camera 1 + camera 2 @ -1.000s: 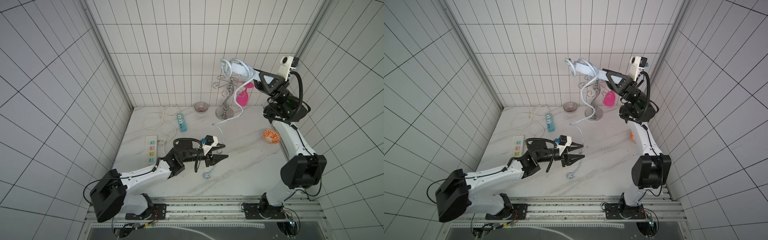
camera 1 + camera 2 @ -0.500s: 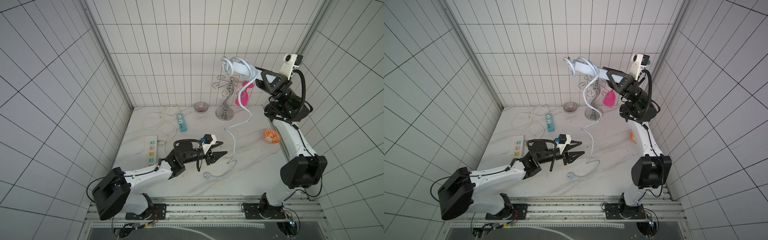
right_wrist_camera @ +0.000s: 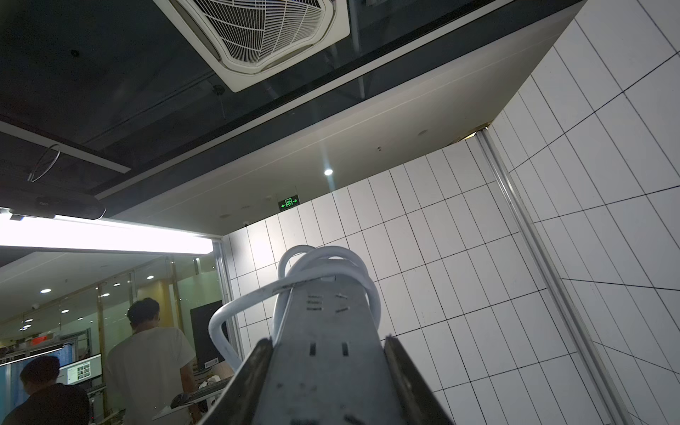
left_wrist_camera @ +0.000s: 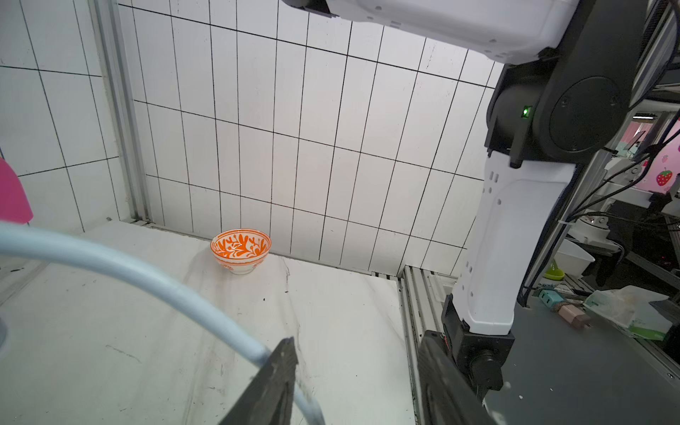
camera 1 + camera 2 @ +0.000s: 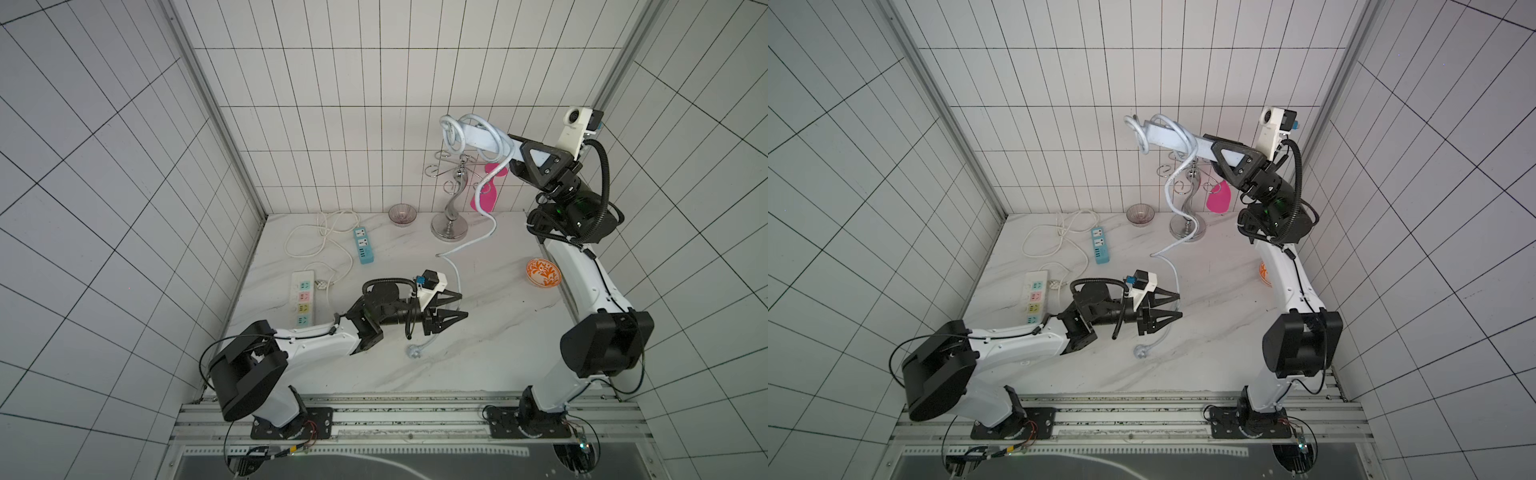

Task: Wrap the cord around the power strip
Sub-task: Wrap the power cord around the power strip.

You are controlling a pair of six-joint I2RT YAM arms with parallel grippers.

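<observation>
Cord [image 4: 110,263] is found passing down between the spread jaws of the left end effector [image 5: 462,305], apparently ungripped. The power strip [image 5: 478,139] is clamped in the right end effector [image 3: 325,353], high above.

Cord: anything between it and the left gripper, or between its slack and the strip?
Nothing visible blocks the left gripper: the cord runs right at its open fingertips. Toward the power strip, held aloft in the right gripper, the hanging cord passes close by the silver stand; contact cannot be told.
</observation>
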